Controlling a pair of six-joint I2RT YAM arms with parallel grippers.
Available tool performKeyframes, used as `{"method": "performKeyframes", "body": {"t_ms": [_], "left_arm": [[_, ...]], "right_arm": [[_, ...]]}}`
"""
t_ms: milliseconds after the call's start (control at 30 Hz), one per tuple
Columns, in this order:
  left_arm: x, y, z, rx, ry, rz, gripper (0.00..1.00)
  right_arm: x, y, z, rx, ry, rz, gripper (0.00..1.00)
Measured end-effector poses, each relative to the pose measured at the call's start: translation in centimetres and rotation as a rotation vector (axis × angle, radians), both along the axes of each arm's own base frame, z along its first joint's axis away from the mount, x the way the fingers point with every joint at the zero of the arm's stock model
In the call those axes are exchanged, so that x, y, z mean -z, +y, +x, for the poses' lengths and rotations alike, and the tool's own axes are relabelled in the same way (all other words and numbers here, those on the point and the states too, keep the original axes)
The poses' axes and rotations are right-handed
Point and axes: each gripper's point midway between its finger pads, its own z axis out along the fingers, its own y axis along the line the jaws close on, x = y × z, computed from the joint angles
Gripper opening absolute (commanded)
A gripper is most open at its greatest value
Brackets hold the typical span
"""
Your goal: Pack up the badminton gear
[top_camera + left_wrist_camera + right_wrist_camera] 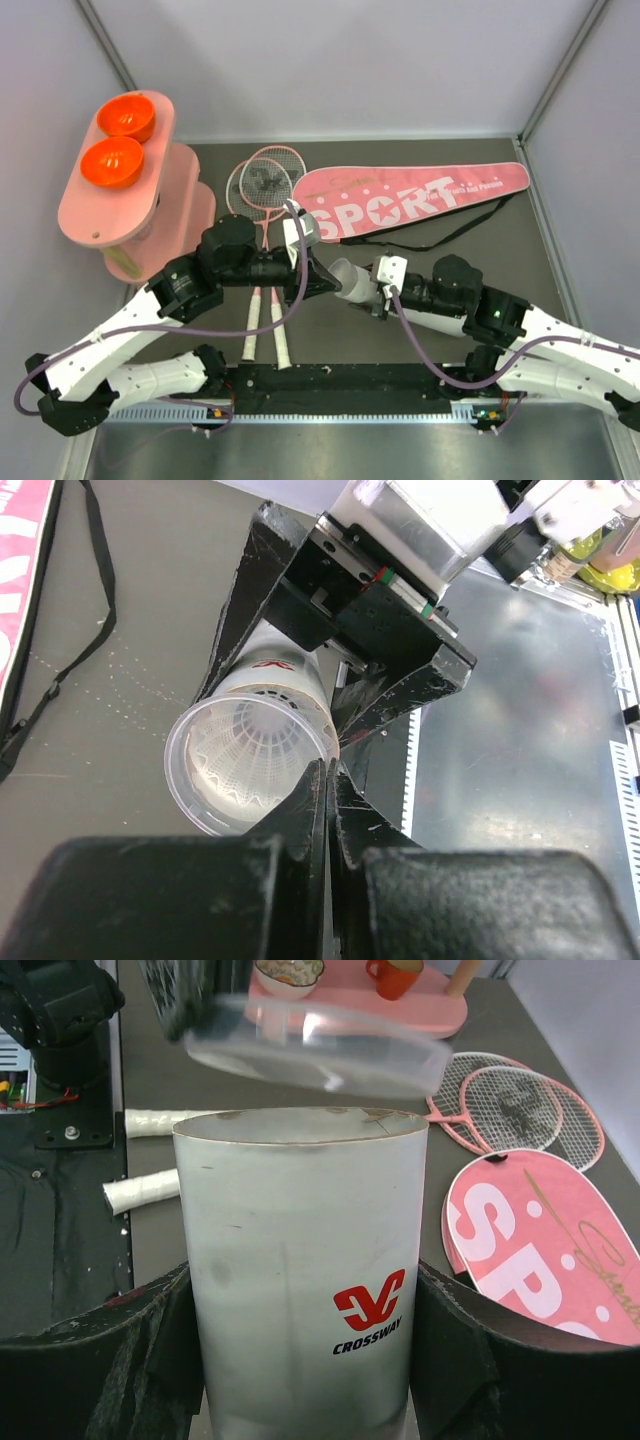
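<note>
Pressed together at the tips, the left gripper's [328, 776] black fingers pinch the rim of a clear plastic lid [320, 1055], seen close up from the left wrist. The lid hangs tilted just off the open mouth of the tube [300, 1270], not seated on it. Through the clear plastic the white netted skirt of a shuttlecock [262, 742] shows in the tube's mouth. The right gripper [300, 1360] clamps the white tube from both sides, one finger against each wall, level with its red logo. From above, the two arms meet over the middle of the dark table [330, 335], the tube raised off it with its mouth turned toward 10 o'clock. The two pink rackets [262, 185] lie flat with heads overlapping at 11 o'clock, their white handles running toward 6 o'clock under the left arm. The pink bag [410, 200], lettered "SPORT", lies flat at 1 o'clock, its wide end just beside the racket heads and its narrow end pointing to 3 o'clock. Its black strap [450, 235] loops along the 6 o'clock edge. Two orange bowls [118, 140] sit on the pink stand [100, 215] at 10 o'clock.
</note>
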Motion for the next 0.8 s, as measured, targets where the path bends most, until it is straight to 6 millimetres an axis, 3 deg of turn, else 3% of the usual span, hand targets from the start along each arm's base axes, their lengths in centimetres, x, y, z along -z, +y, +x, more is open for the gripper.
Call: {"method": "performKeyframes", "body": {"t_ms": [300,800], "left_arm": [[0.9,-1.0,0.0,0.037,0.027,0.019,0.0],[0.5,-1.5,-0.5,0.084,0.034,-0.003,0.0]], "right_arm": [[-1.3,0.1,-0.1,-0.007,-0.023,0.046,0.34],[-1.0,0.1,-0.1,-0.007,-0.02,0.043,0.34]]}}
